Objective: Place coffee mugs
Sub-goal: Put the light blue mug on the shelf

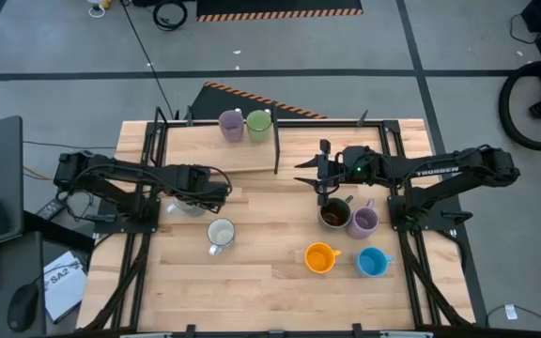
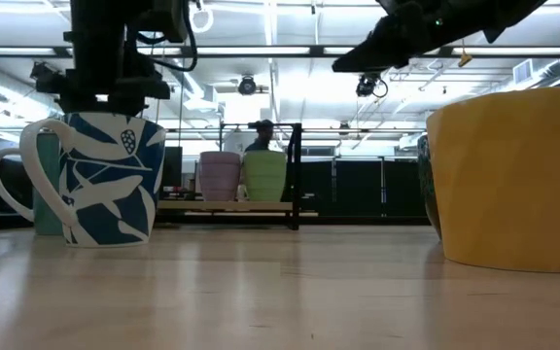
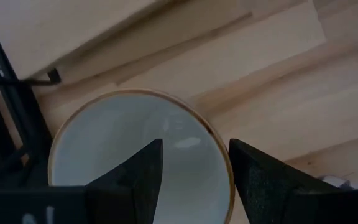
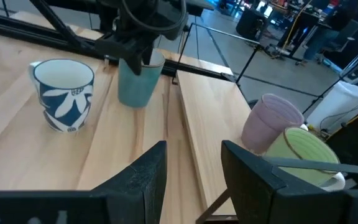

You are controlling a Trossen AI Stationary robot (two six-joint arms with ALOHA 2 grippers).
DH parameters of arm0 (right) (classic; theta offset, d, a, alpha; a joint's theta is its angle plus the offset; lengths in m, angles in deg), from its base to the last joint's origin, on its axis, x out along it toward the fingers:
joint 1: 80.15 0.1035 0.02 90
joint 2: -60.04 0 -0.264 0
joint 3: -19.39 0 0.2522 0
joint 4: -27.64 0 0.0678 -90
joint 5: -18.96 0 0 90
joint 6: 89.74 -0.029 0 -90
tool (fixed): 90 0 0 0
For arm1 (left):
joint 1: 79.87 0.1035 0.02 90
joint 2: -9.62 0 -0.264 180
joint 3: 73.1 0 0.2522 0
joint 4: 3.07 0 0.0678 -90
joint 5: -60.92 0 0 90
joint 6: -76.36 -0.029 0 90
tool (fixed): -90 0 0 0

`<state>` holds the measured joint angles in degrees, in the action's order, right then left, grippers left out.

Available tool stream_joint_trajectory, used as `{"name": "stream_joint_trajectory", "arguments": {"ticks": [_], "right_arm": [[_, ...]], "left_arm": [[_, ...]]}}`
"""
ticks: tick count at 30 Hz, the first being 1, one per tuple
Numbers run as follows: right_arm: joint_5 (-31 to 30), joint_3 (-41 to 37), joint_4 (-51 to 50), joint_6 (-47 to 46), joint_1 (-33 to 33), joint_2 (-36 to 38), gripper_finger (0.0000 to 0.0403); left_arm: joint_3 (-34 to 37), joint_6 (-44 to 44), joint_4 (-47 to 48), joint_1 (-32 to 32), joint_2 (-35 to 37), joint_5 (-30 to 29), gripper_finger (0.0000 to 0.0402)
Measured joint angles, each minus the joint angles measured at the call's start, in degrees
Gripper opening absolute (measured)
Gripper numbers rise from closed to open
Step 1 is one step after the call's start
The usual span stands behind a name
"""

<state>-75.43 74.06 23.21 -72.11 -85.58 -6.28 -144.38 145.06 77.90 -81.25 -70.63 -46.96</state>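
A pale teal mug (image 3: 135, 155) stands upright on the table at the left. My left gripper (image 3: 194, 149) points down over it, open, one finger inside the mouth and the other just outside the rim (image 3: 219, 143). A white mug with blue leaves (image 1: 221, 233) stands beside it, nearer the front. A lilac mug (image 1: 231, 124) and a green mug (image 1: 259, 124) stand on the raised shelf (image 1: 205, 150) at the far side. My right gripper (image 1: 322, 178) hovers open and empty at mid-table, above a brown mug (image 1: 334, 214).
A lilac mug (image 1: 364, 221), an orange mug (image 1: 319, 256) and a blue mug (image 1: 372, 261) stand at the right front. A thin black post (image 1: 276, 145) rises at the shelf's right end. Bare wood lies between the two groups of mugs.
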Motion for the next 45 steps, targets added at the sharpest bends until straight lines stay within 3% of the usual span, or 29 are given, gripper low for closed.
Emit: {"name": "stream_joint_trajectory", "arguments": {"ticks": [4,12,45], "right_arm": [[-0.4,0.0,0.4,-1.4,0.0,-0.7,0.0158],[-0.5,0.0,-3.1,-4.0,0.1,-0.9,0.0158],[0.0,0.0,-2.1,-0.9,1.3,-0.9,0.0158]], "left_arm": [[0.0,-1.9,-0.5,1.4,-0.1,-1.9,0.0185],[0.0,-3.9,-0.5,4.2,-0.1,0.8,0.0159],[0.0,-6.5,-2.8,4.3,-5.6,4.4,0.0136]]}}
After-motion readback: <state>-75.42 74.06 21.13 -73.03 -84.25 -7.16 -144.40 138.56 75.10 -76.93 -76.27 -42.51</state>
